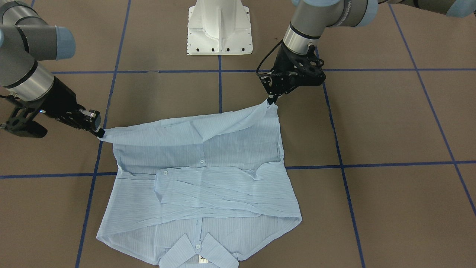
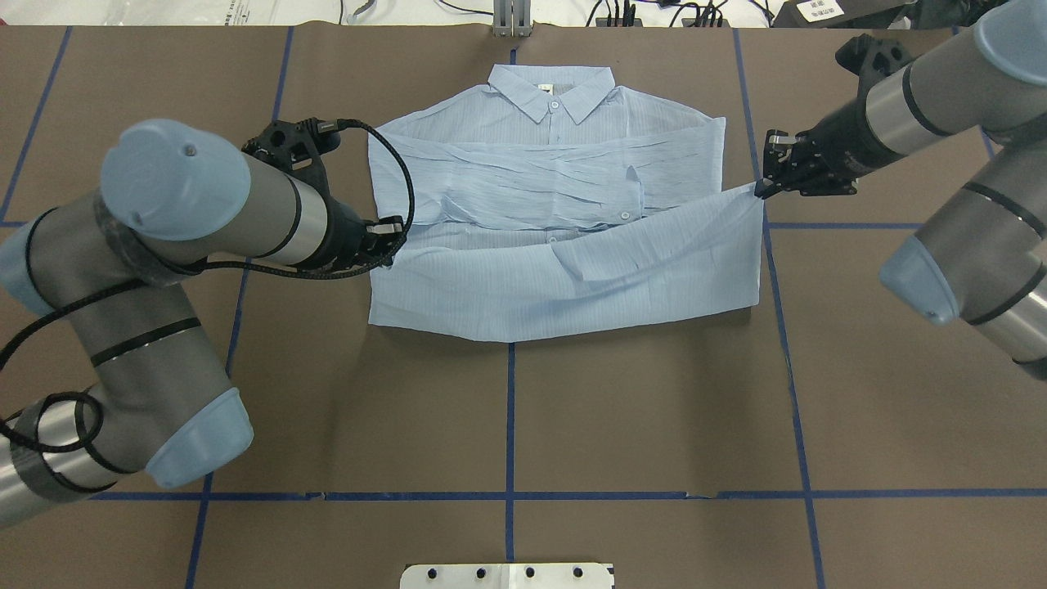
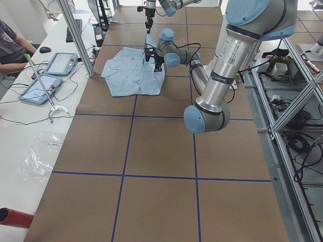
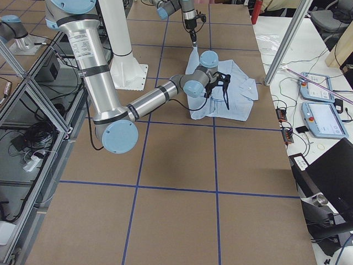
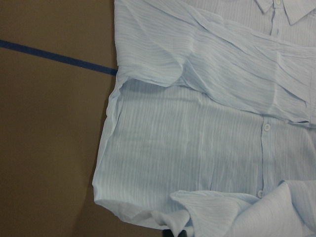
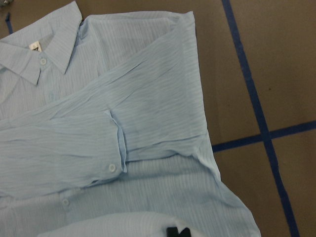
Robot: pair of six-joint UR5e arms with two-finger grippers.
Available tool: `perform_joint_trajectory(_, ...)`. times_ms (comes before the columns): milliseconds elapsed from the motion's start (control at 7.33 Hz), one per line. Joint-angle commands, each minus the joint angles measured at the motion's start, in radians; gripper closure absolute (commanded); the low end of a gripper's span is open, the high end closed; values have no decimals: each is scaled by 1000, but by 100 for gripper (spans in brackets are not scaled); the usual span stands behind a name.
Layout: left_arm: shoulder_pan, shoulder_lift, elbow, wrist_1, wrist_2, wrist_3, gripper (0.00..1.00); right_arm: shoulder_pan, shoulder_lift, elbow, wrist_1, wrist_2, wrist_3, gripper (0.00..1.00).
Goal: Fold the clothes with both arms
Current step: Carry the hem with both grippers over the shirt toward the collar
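Left gripper [image 2: 389,244] is pinched shut on one hem corner of the shirt [image 2: 564,278] and holds it well above the cloth beneath. The shirt lies front-up on the table [image 2: 654,409], with its collar [image 2: 550,85] on the side away from the robot and both sleeves [image 2: 523,176] crossed over the chest. Its lower part is doubled up toward the collar, and the hem runs between the two grippers, dipping in the middle. Right gripper [image 2: 761,190] is closed on the other hem corner, also raised.

The cloth looks thin, light and quite limp. It will likely sag wherever it is unsupported and crease easily, and it will not hold a shape by itself. The hem corners seem the right holds, since pulling them apart keeps the edge taut and straight. With so little fabric in each pinch a corner could slip out, and dragging the fold might shift the loose sleeves.
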Motion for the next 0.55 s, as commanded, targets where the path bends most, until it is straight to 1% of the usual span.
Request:
perform_joint_trajectory(0,-71,-81,168,-81,0,4,100,51,105,-158,3,-1,-15,100)
perform_joint_trajectory(273,-119,-159,392,-246,0,4,100,54,217,-337,4,-1,-24,100)
perform_joint_trajectory(409,-140,-195,496,-311,2,4,100,56,241,-386,6,-1,-36,100)
